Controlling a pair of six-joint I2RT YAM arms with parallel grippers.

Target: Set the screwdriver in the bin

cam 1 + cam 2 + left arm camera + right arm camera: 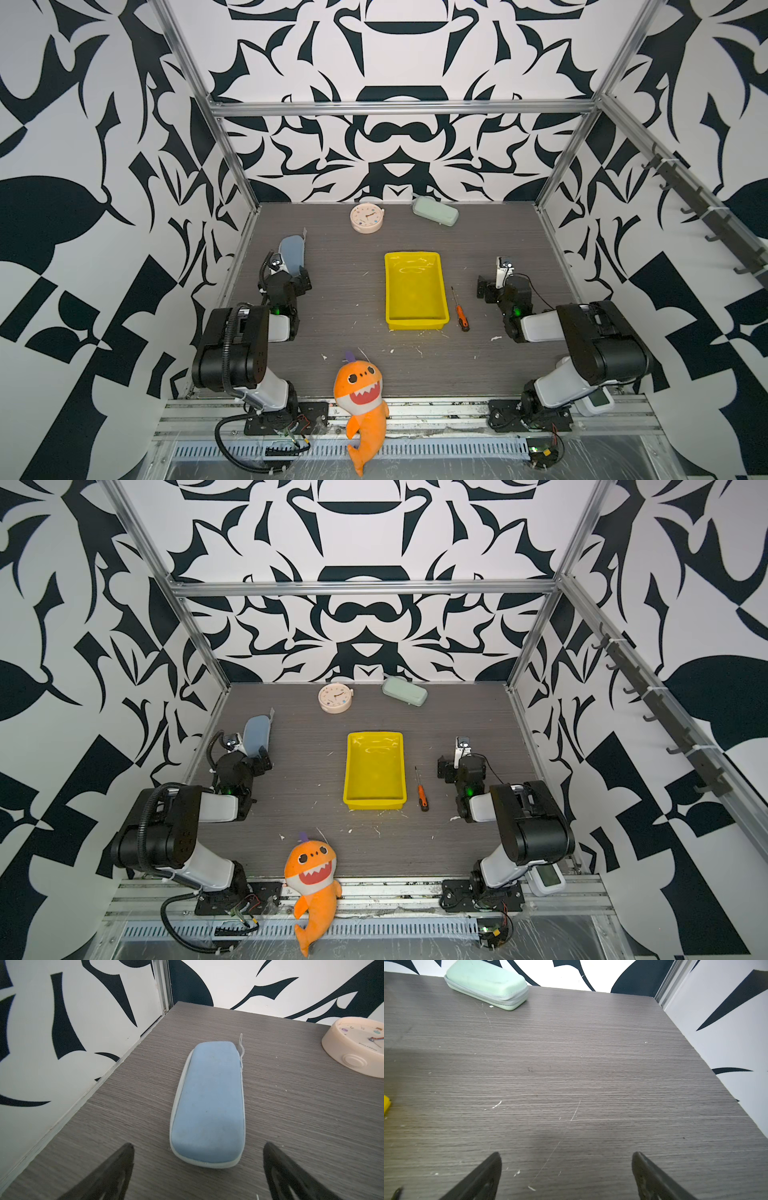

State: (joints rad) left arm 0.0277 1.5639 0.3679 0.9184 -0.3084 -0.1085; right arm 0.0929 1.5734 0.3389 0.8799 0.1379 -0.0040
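Orange-handled, the screwdriver (460,309) lay flat on the grey table (353,299), near the right pincer (566,1159) on its bin-ward side but apart from it, just beside the yellow bin (417,323), while the pincer's jaws stood spread wide and held nothing at all.

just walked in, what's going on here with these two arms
Nothing is being handled yet. The screwdriver lies on the table beside the yellow bin, on its right in both top views, not in it. The bin looks empty. The right gripper is open over bare table, holding nothing. The left gripper is open too, facing a blue case.
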